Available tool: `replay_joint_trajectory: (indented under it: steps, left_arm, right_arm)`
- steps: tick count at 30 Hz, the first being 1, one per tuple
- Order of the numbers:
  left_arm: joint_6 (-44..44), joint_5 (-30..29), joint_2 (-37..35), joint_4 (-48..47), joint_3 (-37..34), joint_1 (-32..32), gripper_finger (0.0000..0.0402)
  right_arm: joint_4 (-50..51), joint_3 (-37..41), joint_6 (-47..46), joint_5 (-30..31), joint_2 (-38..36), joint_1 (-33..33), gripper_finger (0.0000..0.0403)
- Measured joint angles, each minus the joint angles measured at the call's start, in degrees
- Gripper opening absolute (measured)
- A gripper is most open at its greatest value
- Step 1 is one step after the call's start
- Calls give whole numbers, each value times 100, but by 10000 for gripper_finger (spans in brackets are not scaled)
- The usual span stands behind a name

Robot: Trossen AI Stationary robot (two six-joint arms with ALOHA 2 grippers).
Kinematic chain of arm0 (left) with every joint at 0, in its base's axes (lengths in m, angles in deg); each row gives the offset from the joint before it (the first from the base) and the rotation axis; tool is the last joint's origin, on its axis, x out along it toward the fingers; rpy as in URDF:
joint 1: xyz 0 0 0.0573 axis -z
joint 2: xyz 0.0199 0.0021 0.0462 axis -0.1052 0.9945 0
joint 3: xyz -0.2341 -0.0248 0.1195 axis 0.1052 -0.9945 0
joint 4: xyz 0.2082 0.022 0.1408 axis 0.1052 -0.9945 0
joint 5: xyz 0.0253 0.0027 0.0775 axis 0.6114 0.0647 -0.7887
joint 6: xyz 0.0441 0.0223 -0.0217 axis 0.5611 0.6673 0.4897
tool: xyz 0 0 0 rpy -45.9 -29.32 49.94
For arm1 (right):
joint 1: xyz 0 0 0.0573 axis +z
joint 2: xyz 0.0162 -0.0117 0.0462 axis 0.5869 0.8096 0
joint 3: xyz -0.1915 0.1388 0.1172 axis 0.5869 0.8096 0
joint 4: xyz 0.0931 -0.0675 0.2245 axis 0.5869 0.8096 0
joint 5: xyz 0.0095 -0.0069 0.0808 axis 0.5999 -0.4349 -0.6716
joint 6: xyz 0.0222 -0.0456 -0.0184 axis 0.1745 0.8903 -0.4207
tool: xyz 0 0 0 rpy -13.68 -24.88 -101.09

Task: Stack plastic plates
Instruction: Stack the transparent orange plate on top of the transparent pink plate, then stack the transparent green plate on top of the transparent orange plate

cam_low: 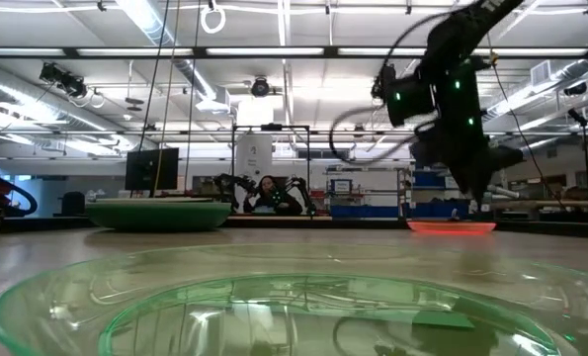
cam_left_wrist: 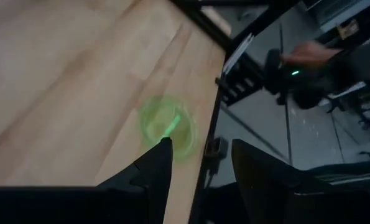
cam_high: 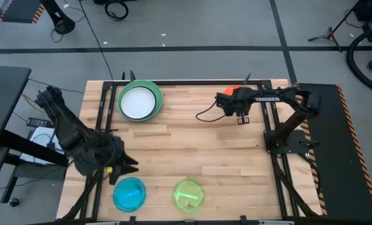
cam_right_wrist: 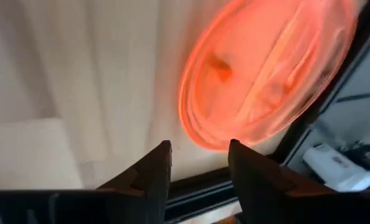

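Observation:
A white plate (cam_high: 137, 102) lies inside a green plate (cam_high: 153, 87) at the table's far left; the stack also shows in the low view (cam_low: 158, 213). An orange plate (cam_right_wrist: 265, 68) lies flat near the far edge, mostly hidden under my right arm in the high view (cam_high: 233, 90). A blue plate (cam_high: 129, 193) and a yellow-green plate (cam_high: 188, 195) lie near the front edge. My right gripper (cam_right_wrist: 199, 144) is open and empty, above the table just on the near side of the orange plate. My left gripper (cam_left_wrist: 202, 143) is open and empty, above the table just beyond the blue plate (cam_high: 127, 164).
Black frame rails run along the table's edges (cam_high: 192, 81). Bare wood lies in the table's middle (cam_high: 186, 144). The yellow-green plate fills the low view's foreground (cam_low: 274, 307). A person sits far off in the room behind (cam_low: 267, 194).

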Motion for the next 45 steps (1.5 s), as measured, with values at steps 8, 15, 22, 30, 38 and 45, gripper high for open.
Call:
replay_joint_trajectory:
  steps: [8, 15, 22, 30, 38, 45]
  left_arm:
    - [-592, 430, 575, -26, -4, 311, 173]
    - [-287, 420, 627, -113, -4, 239, 173]
    - [-184, 421, 627, -236, -4, 224, 173]
    - [-523, 426, 625, -237, -4, 477, 173]
    - [-669, 426, 625, -233, -4, 579, 173]
    - [-790, 426, 625, -234, -4, 570, 173]
  right_arm:
    - [-39, -853, -1813, -1740, -355, 1938, 168]
    - [-1299, -1441, -5333, -3334, 19, 3242, 167]
    - [-2625, -1440, -6912, -4099, 848, 4050, 162]
    - [-3689, -1436, -6890, -4063, 1853, 4669, 161]
    - [-4568, -1431, -6667, -3736, 2410, 4979, 161]
    - [-4808, -1433, -6993, -3328, 2486, 5099, 161]
